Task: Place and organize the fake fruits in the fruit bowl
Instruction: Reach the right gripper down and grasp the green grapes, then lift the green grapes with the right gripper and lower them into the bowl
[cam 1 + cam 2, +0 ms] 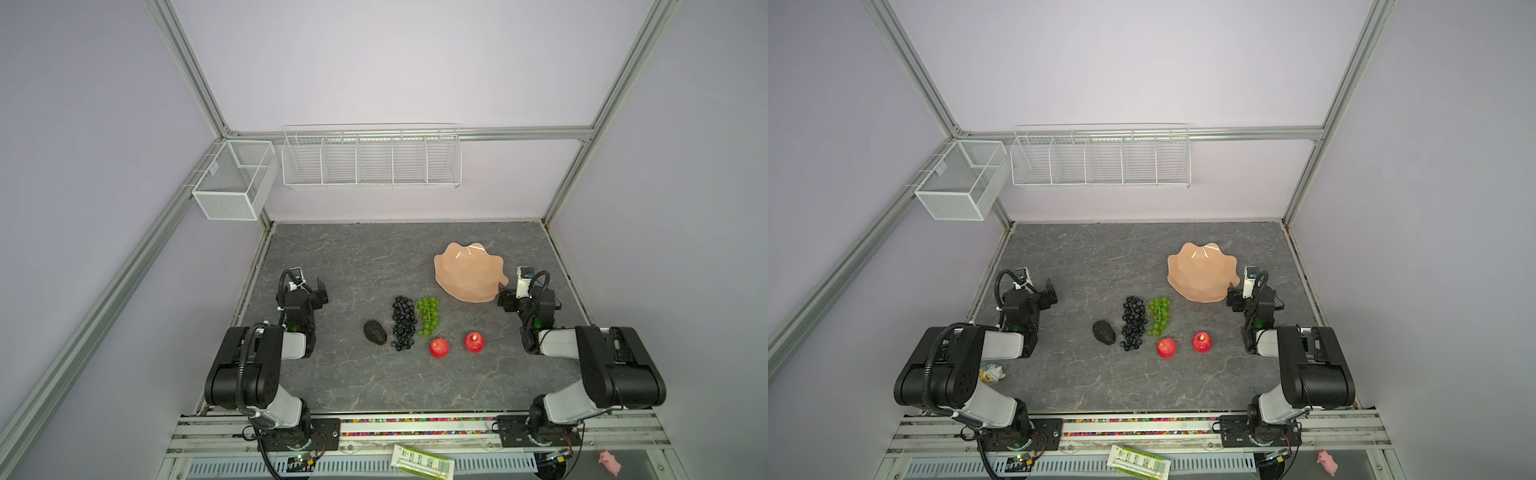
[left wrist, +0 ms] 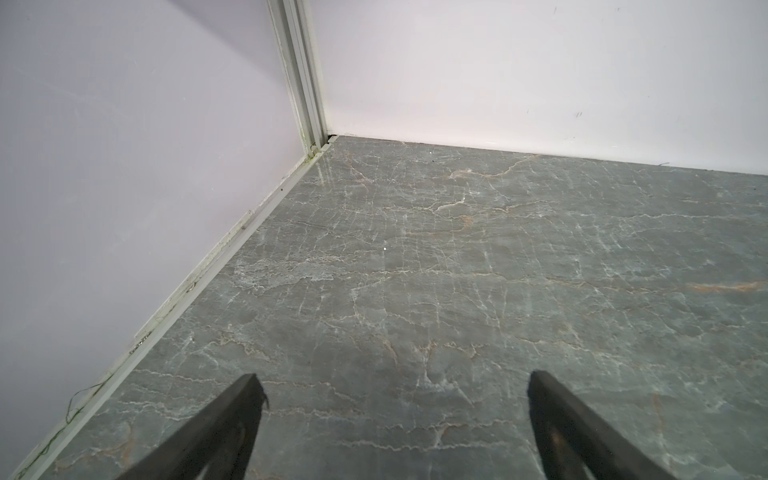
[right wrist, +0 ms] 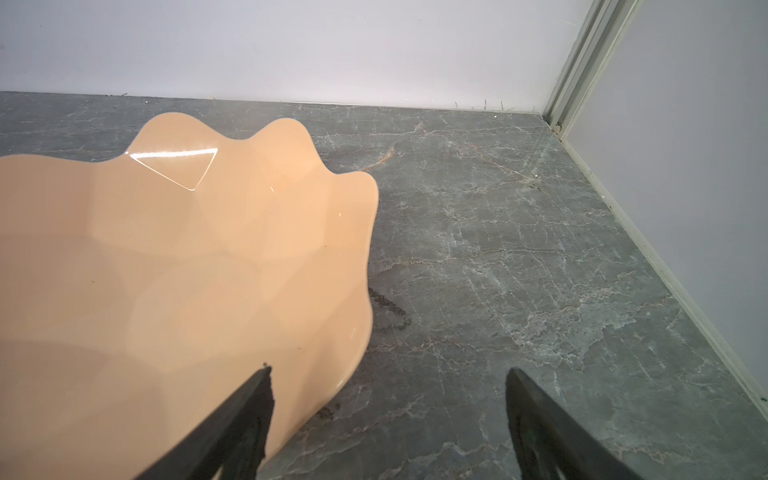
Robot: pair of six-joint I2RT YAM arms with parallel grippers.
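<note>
so the fruit bowl (image 1: 468, 272) is a shallow, glossy peach-beige thing, faceted like cut stone with a wavy scalloped rim. it sits on the grey marble-look table (image 1: 374, 257), toward the far right in both top views.

all five fruits lie on the table outside it, in a loose row nearer the robot than the bowl. there's a dark, rough, egg-shaped avocado (image 1: 375, 331). just beside it is a long black grape bunch (image 1: 403, 322) of shiny little beads. then comes a smaller green grape bunch (image 1: 429, 314), right up against the black one, can't tell if they touch. last come a red fruit (image 1: 439, 347) and a second red fruit (image 1: 474, 342), both round and shiny and set apart from each other. the second one shows a pale spot on top.

the right gripper (image 3: 388, 370) is spread wide and holds nothing. it sits just beside the bowl's near right rim. in the right wrist view one dark finger (image 3: 249, 415) overlaps the rim's edge and the other is over bare table. can't tell if it actually touches the bowl. the second red fruit is the closest fruit to it, the avocado the farthest.

the left gripper (image 2: 392, 374) is also wide and holding nothing, over bare table near the left wall. it's well apart from the bowl, and the avocado is its nearest fruit.
</note>
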